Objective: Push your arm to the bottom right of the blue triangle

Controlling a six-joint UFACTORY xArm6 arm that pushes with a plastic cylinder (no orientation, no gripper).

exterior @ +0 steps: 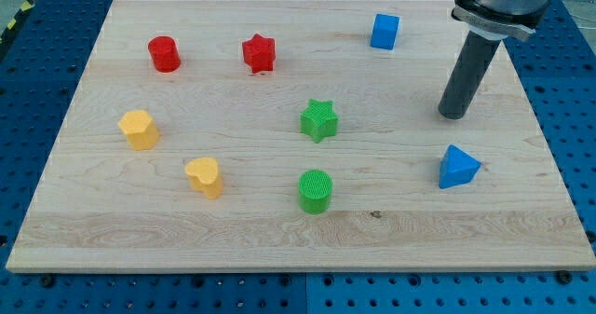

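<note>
While my tip point(453, 115) rests on the tabletop point(279, 230) near the view's right edge, the blue triangle point(458, 168) lies just below it, apart. A blue cube point(384, 32) sits toward the view's top. No hand on this rod, so no hand state to record.

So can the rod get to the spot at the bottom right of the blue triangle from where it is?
Probably yes: my tip stands above the blue triangle, apart from it, with bare board to its right.
</note>
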